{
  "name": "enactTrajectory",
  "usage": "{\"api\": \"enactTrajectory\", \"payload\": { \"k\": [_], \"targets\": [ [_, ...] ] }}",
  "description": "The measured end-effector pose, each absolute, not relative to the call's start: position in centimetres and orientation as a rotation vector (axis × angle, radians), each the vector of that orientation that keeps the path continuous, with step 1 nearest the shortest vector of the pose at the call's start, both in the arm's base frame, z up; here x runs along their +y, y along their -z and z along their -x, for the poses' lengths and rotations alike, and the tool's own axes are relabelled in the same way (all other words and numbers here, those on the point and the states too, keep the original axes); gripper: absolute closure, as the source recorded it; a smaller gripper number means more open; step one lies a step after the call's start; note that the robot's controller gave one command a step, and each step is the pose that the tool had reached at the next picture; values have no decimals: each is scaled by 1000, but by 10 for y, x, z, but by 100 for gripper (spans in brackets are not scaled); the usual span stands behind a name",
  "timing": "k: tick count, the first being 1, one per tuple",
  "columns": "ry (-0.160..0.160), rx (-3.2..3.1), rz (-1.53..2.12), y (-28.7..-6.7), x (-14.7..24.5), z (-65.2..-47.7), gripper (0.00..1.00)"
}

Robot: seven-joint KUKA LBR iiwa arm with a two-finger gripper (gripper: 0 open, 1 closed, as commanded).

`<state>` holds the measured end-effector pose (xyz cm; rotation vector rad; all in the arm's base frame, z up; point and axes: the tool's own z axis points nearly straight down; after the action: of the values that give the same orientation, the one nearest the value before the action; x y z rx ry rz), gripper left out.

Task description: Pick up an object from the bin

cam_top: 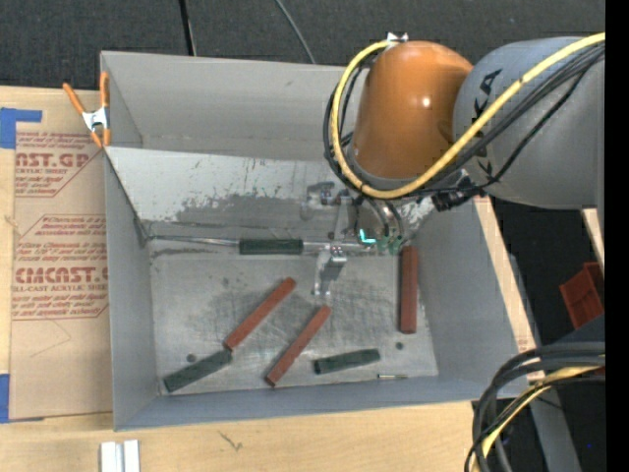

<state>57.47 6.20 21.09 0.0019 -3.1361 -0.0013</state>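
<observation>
My gripper (324, 281) hangs below the orange wrist cover, over the bin floor a little right of centre. Just below it lies a red-brown stick (297, 345), slanting, with its upper end close to the gripper's tip. A second red-brown stick (259, 314) lies slanted to the left of that. A dark green stick (272, 247) lies flat along the back of the floor, left of the gripper. Nothing shows held in the gripper.
A third red-brown stick (407, 289) lies lengthwise by the right wall. Two more dark green sticks lie near the front: one (346, 361) at centre right, one (197, 372) in the front left corner. The arm covers the bin's back right.
</observation>
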Motion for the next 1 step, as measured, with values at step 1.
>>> {"api": "enactTrajectory", "payload": {
  "k": [1],
  "targets": [
    [2,-3143,-1,-215,62,-576,0]
  ]
}}
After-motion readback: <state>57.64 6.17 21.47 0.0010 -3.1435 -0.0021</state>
